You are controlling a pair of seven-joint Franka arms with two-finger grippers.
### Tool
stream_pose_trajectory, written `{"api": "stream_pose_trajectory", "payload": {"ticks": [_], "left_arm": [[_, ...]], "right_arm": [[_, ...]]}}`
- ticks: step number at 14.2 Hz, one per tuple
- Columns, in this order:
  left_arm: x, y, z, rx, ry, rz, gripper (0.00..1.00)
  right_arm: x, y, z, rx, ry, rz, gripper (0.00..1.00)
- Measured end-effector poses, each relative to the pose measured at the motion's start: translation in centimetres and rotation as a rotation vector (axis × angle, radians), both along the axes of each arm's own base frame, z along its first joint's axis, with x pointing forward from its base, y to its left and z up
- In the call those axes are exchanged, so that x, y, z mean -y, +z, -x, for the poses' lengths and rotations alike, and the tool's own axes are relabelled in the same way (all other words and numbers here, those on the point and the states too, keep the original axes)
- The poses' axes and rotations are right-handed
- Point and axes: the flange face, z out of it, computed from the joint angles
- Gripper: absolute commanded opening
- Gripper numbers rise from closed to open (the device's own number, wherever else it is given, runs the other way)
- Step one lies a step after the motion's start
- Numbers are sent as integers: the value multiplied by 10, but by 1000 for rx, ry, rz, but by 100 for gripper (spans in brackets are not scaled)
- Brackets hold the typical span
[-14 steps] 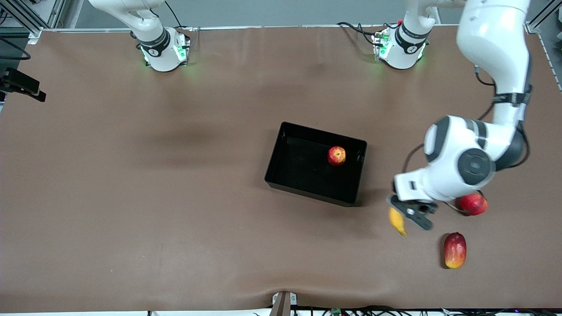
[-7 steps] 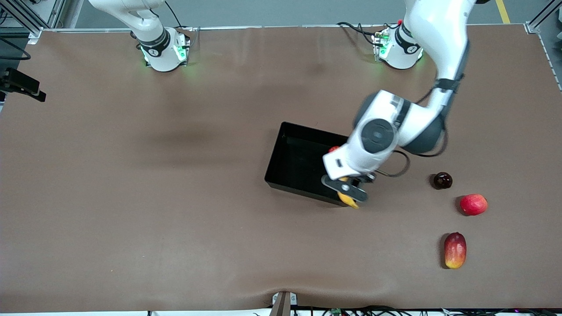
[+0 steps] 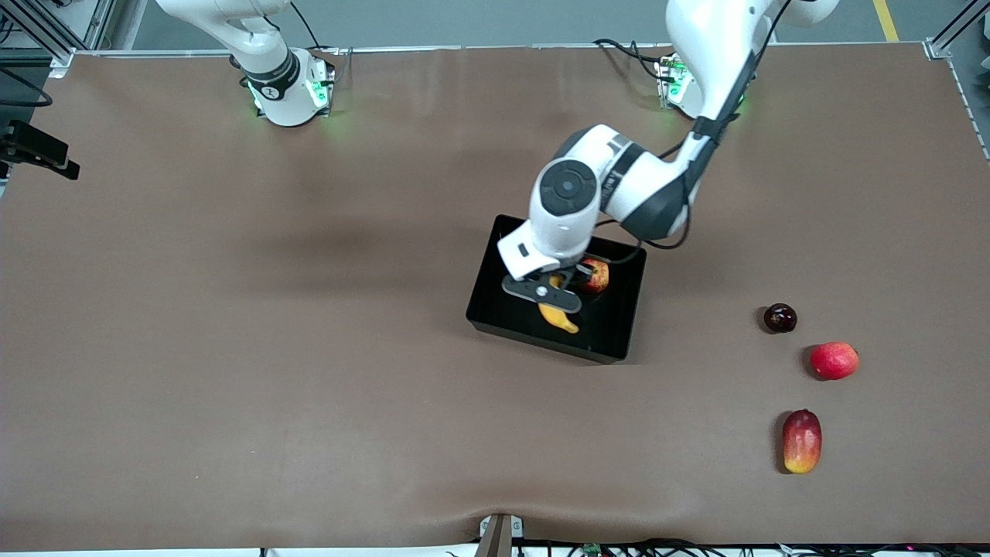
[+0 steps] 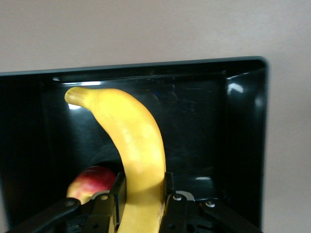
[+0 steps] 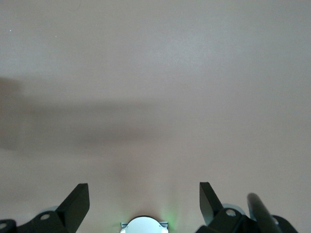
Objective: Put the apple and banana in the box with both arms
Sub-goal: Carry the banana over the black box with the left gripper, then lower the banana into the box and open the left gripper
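Carrying the banana, your left end effector now hangs over the box, where a second ago it was still out over the bare bench toward the left arm's end, near the loose fruit. Its jaws stay clamped on the banana's lower part, and the left wrist view shows the free end curving over the box floor toward one wall, not yet resting on anything you can see.

The apple already lies inside the box, just beside the held banana, toward the box wall at the left arm's end. That leaves one fruit to release, so you are probably a lowering and an opening away from done.

Outside the box, well apart from it toward the left arm's end, sit a dark plum-like fruit, a plain red fruit and a mango, all undisturbed.

Your right end effector waits with its jaws spread wide over bare bench, well apart from the box.
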Motion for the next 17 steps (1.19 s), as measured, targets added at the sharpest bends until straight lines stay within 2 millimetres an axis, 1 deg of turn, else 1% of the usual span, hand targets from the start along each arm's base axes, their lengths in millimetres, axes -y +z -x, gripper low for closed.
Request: {"api": "stream_pose_trajectory", "payload": {"ticks": [2,4,6,11,16,17], "left_arm": [[21,-15,16,16,2,18,0],[32,-30,22,25,-4,30,0],[33,-46,21,20,-3,27,0],[34,-75,17,33,0,41,0],[32,-108,15,55,-34,12,0],[32,-114,16,51,-34,9,2]], "right_arm": [[0,0,0,-1,0,0,100],[0,-1,0,-2,0,0,100],[0,-1,0,-2,-1,0,100],[4,-1,0,-3,-8,0,100],[5,-2,1,-4,-10,0,100],[5,-2,1,-4,-10,-1,100]]}}
